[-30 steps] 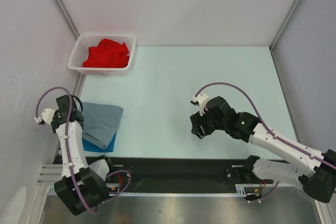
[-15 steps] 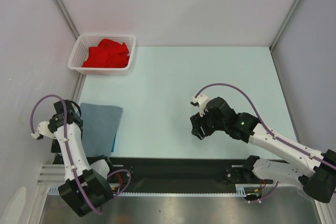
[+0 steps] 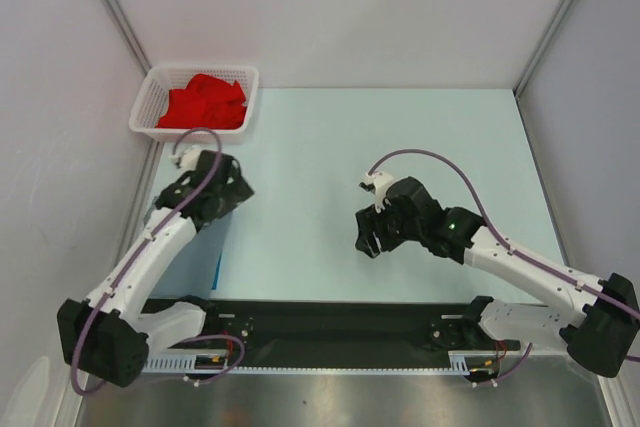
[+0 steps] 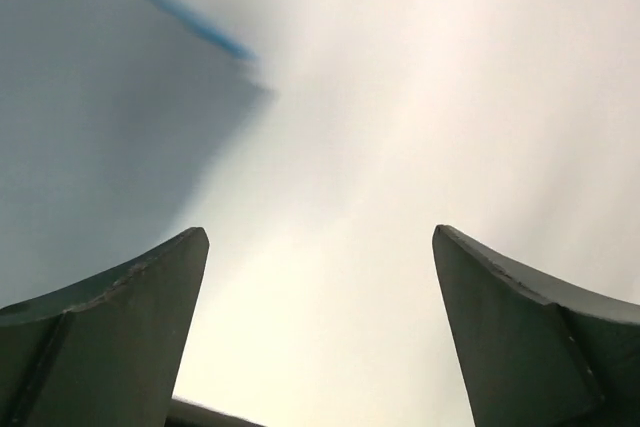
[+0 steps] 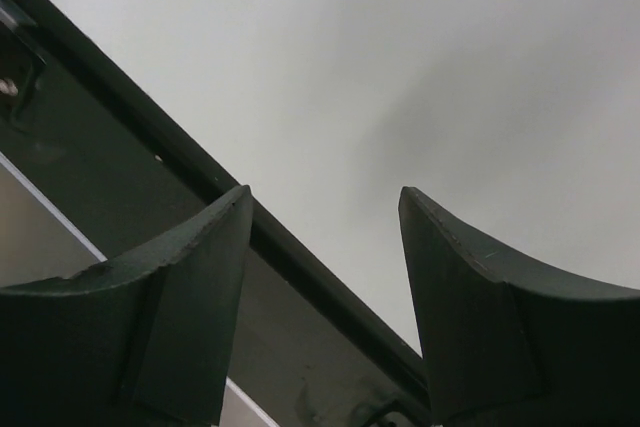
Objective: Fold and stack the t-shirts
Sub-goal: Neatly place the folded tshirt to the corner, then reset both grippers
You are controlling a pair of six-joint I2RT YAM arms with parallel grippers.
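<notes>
A red t-shirt (image 3: 203, 102) lies crumpled in the white mesh basket (image 3: 146, 107) at the far left. A folded slate grey t-shirt (image 3: 205, 245) rests on a blue one (image 3: 217, 271) near the table's left front; my left arm covers most of both. In the left wrist view the grey t-shirt (image 4: 90, 107) and a blue edge (image 4: 170, 9) look blurred at the upper left. My left gripper (image 3: 232, 193) (image 4: 320, 234) hangs open and empty over the stack's far right corner. My right gripper (image 3: 367, 238) (image 5: 325, 192) stands open and empty mid-table, over bare tabletop.
A black rail (image 3: 330, 319) (image 5: 110, 137) runs along the table's near edge, on the near side of my right gripper. Grey walls with metal posts (image 3: 112, 9) close in the table on the left, back and right. The pale tabletop (image 3: 400, 137) lies between the basket and the right wall.
My left gripper has opened wide and the left arm has swung from the stack's left side across it to its far right corner. The right gripper has opened a little and edged left.
</notes>
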